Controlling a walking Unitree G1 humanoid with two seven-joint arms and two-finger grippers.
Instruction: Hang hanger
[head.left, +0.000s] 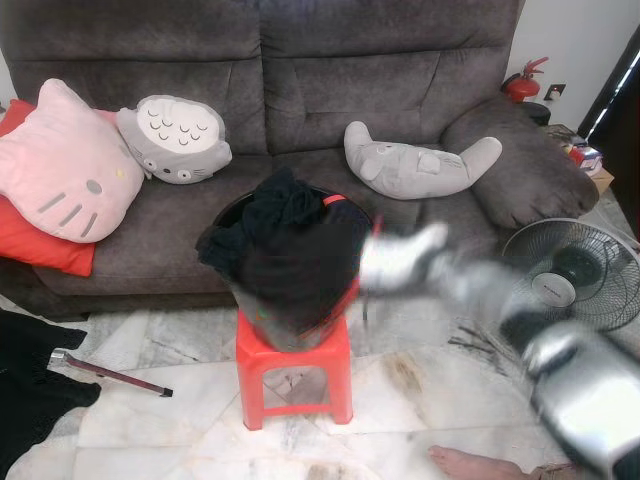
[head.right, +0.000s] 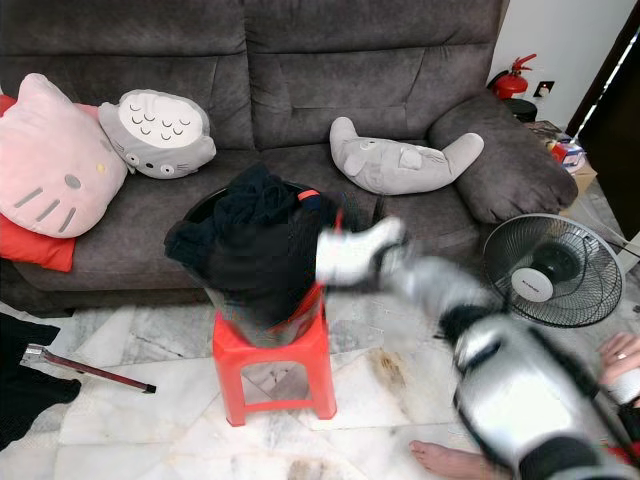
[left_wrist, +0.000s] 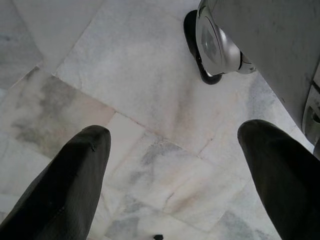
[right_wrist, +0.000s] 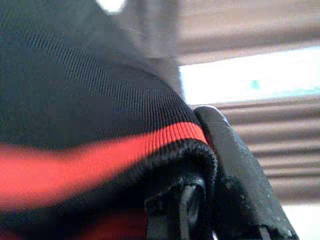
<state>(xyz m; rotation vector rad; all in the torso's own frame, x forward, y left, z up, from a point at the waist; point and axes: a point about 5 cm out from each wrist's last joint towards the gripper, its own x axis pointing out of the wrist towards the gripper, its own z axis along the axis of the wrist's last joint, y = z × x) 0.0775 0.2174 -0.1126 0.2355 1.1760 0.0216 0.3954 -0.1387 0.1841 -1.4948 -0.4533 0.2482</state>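
Observation:
A heap of black clothing (head.left: 290, 245) with a red trim (head.left: 349, 291) fills a grey bin (head.left: 285, 330) on a red plastic stool (head.left: 295, 375) in front of the sofa. My right arm is blurred and reaches in from the right, its gripper (head.left: 368, 268) at the heap's right edge. In the right wrist view a black knit garment (right_wrist: 90, 90) with a red band (right_wrist: 150, 142) lies tight against one black finger (right_wrist: 240, 170), and the gripper is shut on it. My left gripper (left_wrist: 175, 135) hangs open over the marble floor.
A dark grey sofa (head.left: 400, 90) with a pink cat cushion (head.left: 65, 165) and grey plush toys stands behind the stool. A floor fan (head.left: 575, 270) is at the right. A person's bare foot (head.left: 480, 465) is near. A dark-red rod (head.left: 110, 372) and black cloth (head.left: 30, 385) lie at the left.

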